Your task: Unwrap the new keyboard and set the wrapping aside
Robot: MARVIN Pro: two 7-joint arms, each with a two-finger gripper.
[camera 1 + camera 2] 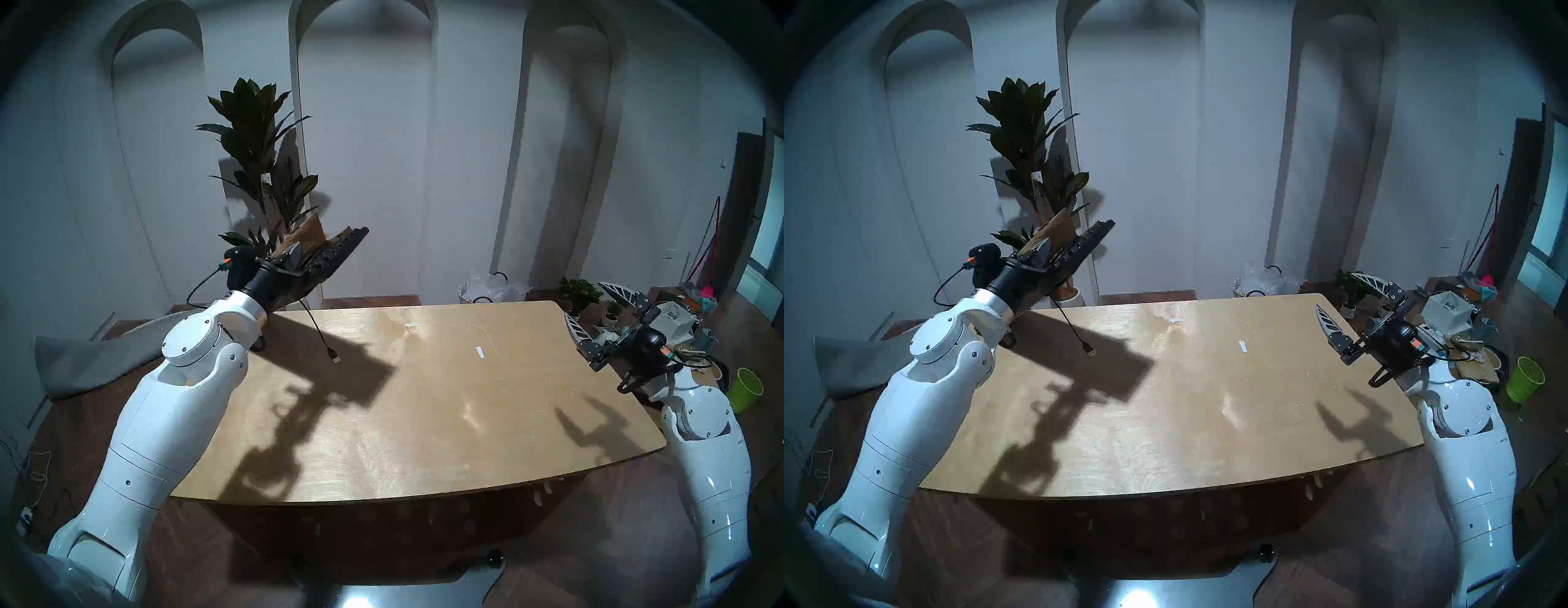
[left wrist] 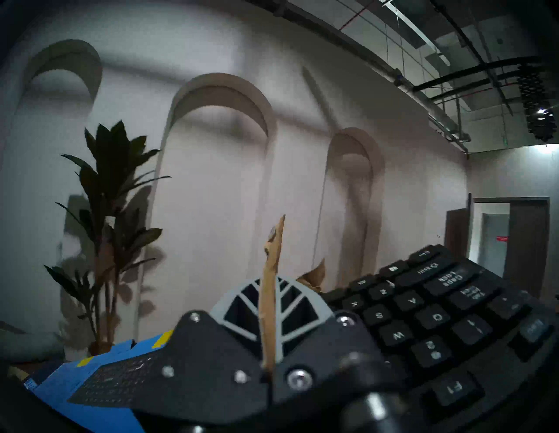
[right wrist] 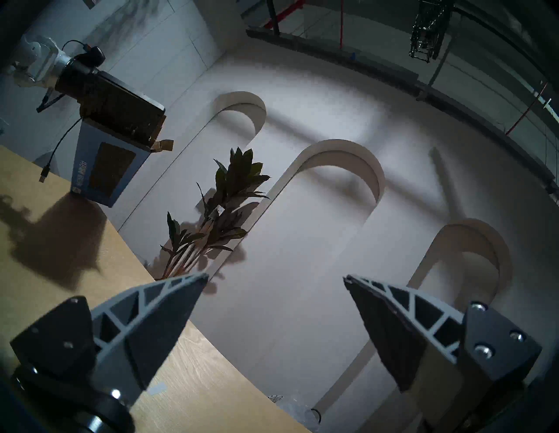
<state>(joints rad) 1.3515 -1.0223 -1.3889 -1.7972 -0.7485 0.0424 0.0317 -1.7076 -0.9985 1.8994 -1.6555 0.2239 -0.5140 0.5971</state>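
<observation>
Clamping a brown flap [image 2: 273, 272], left fingers [image 2: 266, 317] hold keyboard [image 1: 335, 254] and wrapping [image 3: 106, 169] beside plant [image 1: 254, 161]; right fingers [image 3: 169, 317] spread wide.

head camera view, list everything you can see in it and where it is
keyboard: 1, black, held tilted in the air over the table's far left corner
USB cable: 1, black, hanging from the keyboard, plug just above the table
blue box: 1, brown flaps open, held up together with the keyboard
table: 1, light wood, centre
tape scraps: 2, white, on the table's far half
tall plant: 1, dark green, at the wall behind the left arm
green bin: 1, floor, far right
left gripper: shut on a brown box flap
right gripper: open, empty, over the table's right edge
</observation>
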